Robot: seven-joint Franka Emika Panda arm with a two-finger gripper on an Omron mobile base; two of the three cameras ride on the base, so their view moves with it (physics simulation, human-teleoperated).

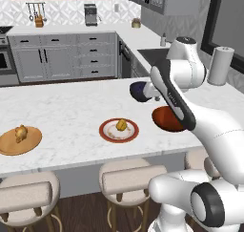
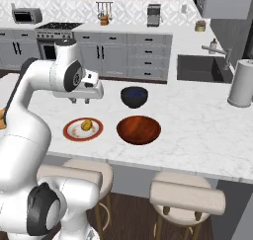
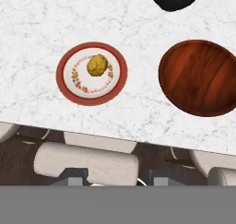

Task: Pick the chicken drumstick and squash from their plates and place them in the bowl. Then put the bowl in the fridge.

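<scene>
Looks like the first pick hasn't started. The jaws [image 2: 80, 100] hang over the table [image 1: 71, 111] holding nothing; can't tell how wide they are. Next move: drop onto the squash [image 3: 97, 65] on its red-rimmed plate [image 3: 67, 64]. The other wooden plate [image 1: 9, 145] has the drumstick [image 1: 20, 132]. One red-brown bowl [image 3: 203, 78], empty, then one blue bowl [image 2: 134, 96] behind.

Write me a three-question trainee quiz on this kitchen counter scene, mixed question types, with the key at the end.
1. True or false: the squash already lies in the reddish-brown bowl.
2. Which plate holds the chicken drumstick? A) white plate with the red-brown rim B) tan wooden plate C) dark blue bowl
3. Fill in: the gripper hovers above the counter, holding ____.

Key: 1 false, it sits on the rimmed plate; 2 B; 3 nothing.
</scene>
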